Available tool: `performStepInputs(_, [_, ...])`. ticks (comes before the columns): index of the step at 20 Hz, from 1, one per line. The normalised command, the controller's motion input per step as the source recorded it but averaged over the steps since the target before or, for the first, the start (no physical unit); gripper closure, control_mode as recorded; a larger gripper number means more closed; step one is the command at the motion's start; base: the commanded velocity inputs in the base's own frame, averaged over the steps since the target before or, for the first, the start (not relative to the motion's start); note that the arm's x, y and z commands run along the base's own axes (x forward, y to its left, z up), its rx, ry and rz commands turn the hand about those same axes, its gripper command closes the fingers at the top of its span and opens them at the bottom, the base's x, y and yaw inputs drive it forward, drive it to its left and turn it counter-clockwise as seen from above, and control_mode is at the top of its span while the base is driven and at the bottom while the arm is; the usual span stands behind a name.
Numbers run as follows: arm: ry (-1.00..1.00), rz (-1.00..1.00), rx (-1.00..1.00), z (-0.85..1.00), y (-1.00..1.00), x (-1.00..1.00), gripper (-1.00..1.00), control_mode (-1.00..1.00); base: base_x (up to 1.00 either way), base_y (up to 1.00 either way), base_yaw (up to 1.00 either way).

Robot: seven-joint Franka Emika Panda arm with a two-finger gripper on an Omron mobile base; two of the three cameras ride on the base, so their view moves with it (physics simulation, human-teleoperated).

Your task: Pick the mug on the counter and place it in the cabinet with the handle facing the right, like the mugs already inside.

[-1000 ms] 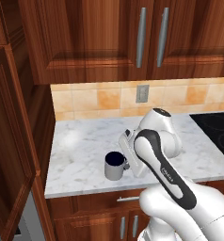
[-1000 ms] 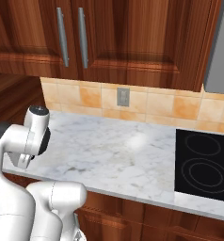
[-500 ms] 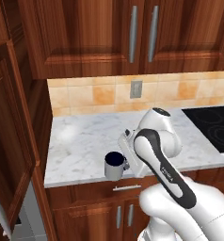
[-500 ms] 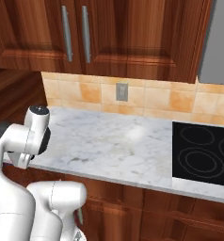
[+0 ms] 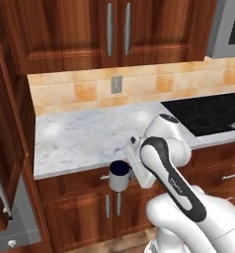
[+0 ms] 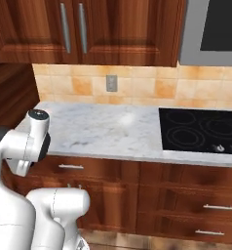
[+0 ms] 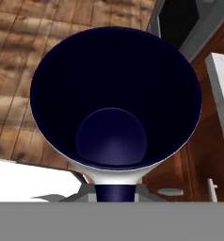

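One mug (image 5: 119, 176), grey outside and navy-black inside, hangs upright in the air just off the front edge of the counter (image 5: 85, 136), in front of the drawer faces and clear of the marble. In the hand view the mug (image 7: 115, 101) is seen straight down its mouth, its dark handle (image 7: 115, 192) at 6 o'clock by the pincer. The gripper (image 5: 131, 168) sits at the mug's 3 o'clock in the left base view, its jaws pressed together on the mug at the handle side.

One white marble-veined counter runs across over reddish-brown drawers. At 2 o'clock of the mug lies one black cooktop (image 5: 211, 112) with four rings (image 6: 201, 130). At 12 o'clock, one grey wall outlet (image 5: 116, 84) sits in a tan tiled backsplash (image 5: 70, 94), and above it two upper doors carry two silver bar handles (image 5: 109, 22). At 9 o'clock stands the tall reddish-brown cabinet (image 5: 6, 133). The floor (image 7: 20, 84) below is wood plank.
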Motion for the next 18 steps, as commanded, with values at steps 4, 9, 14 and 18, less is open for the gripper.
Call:
performStepInputs(4, [0.00,0.00,0.00,0.00,0.00,0.00,1.00,1.00,-0.49,0.24,-0.32])
performStepInputs(9, [0.00,0.00,0.00,0.00,0.00,0.00,1.00,1.00,-0.67,0.25,-0.27])
performStepInputs(14, [0.00,0.00,0.00,0.00,0.00,0.00,1.00,1.00,-0.53,0.53,-0.16])
performStepInputs(18, [0.00,0.00,0.00,0.00,0.00,0.00,1.00,1.00,-0.62,0.61,-0.13])
